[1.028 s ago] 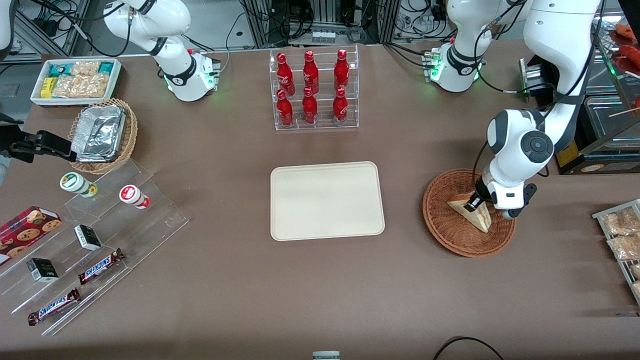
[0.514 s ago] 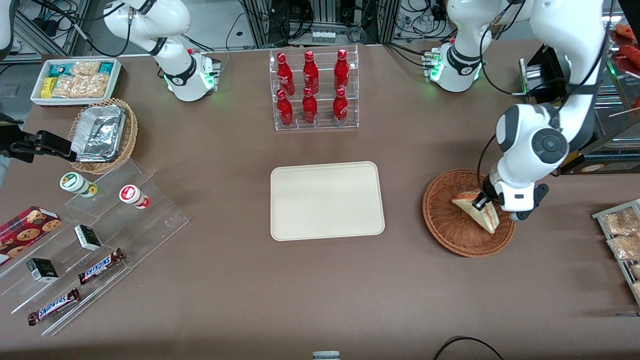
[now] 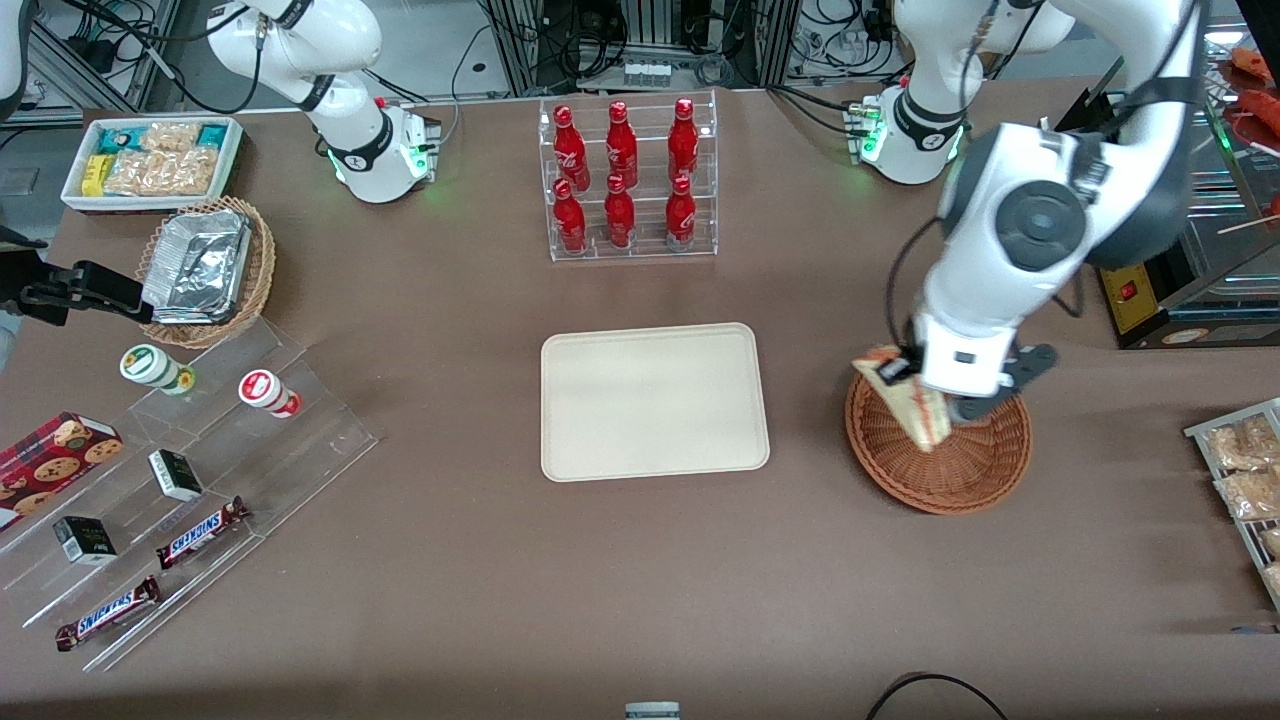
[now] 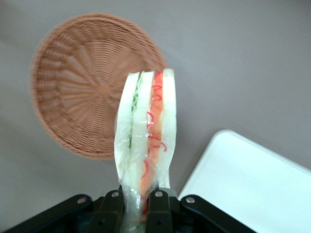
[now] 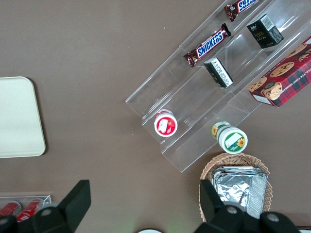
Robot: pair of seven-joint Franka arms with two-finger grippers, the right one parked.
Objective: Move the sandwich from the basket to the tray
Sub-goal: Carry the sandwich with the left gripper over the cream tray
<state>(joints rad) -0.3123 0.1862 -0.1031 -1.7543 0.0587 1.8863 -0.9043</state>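
My left gripper [image 3: 900, 372] [image 4: 137, 206] is shut on the clear-wrapped sandwich [image 3: 908, 403] [image 4: 147, 131], a pale bread wedge with red and green filling, and holds it in the air. The sandwich hangs above the rim of the round reddish-brown basket [image 3: 960, 465] [image 4: 80, 97], at the edge nearest the tray. The basket holds nothing. The cream-beige tray [image 3: 654, 401] [image 4: 252, 179] lies flat in the middle of the table, toward the parked arm's end from the basket, with nothing on it.
A clear rack of red bottles [image 3: 626, 180] stands farther from the front camera than the tray. Packets on a rack [image 3: 1240, 470] lie at the working arm's end. A stepped acrylic stand with snacks [image 3: 190, 470] and a foil-filled wicker basket [image 3: 208, 268] sit toward the parked arm's end.
The gripper has lifted the sandwich out of the basket and carried it up and toward the tray; the arm's wrist now sits much higher over the basket.
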